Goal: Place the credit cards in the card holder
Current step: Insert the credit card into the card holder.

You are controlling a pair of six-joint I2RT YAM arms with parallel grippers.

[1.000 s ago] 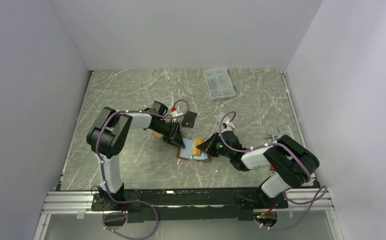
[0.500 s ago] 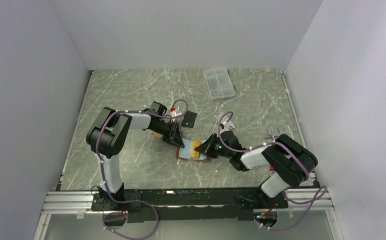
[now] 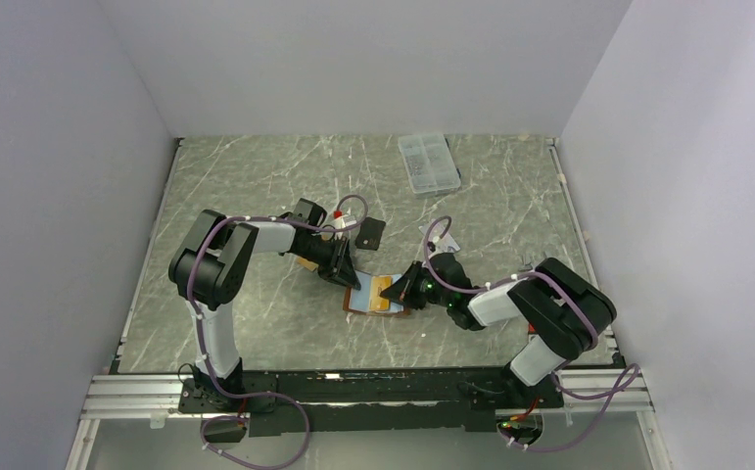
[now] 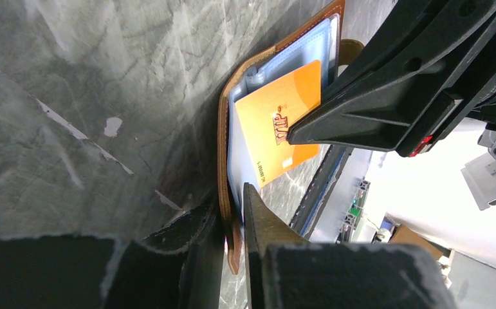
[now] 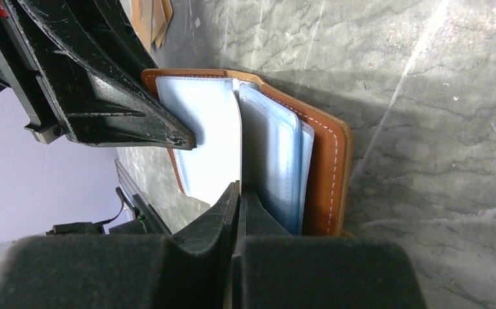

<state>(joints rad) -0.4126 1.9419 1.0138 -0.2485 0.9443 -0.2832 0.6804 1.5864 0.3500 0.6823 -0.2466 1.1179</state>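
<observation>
**Inspector:** State of the jaws, please

**Operator:** My left jaws are clamped on the brown leather edge of the card holder (image 4: 224, 161), and the flap sits right between the tips. My right jaws are closed on the near edge of the orange card (image 4: 274, 129). From the right wrist I see that card edge-on, as a thin line running straight out from between the tips.

**Inspector:** Location of the task items?

**Operator:** The holder lies open on the table (image 4: 103, 96), between the two sets of jaws. Its pale blue pockets are directly ahead of the right tips. The orange card lies over those pockets, and the left tips are just past its far end. I cannot tell whether its leading edge is already under a pocket lip. A black card (image 3: 372, 232) lies on the table beyond the left jaws, apart from the holder.

**Inspector:** Step in hand, and how do you intend to do it properly?

**Operator:** By my judgement I am feeding the orange card into a pocket, early in the task. I would hold the left grip firm so the holder neither skids nor folds shut. I would lower the card until it is nearly flat with the pocket face, then catch one leading corner in the mouth. After that I push slowly along the pocket's length. If the card bows, I back off and realign it, and I release only once it is well seated
</observation>
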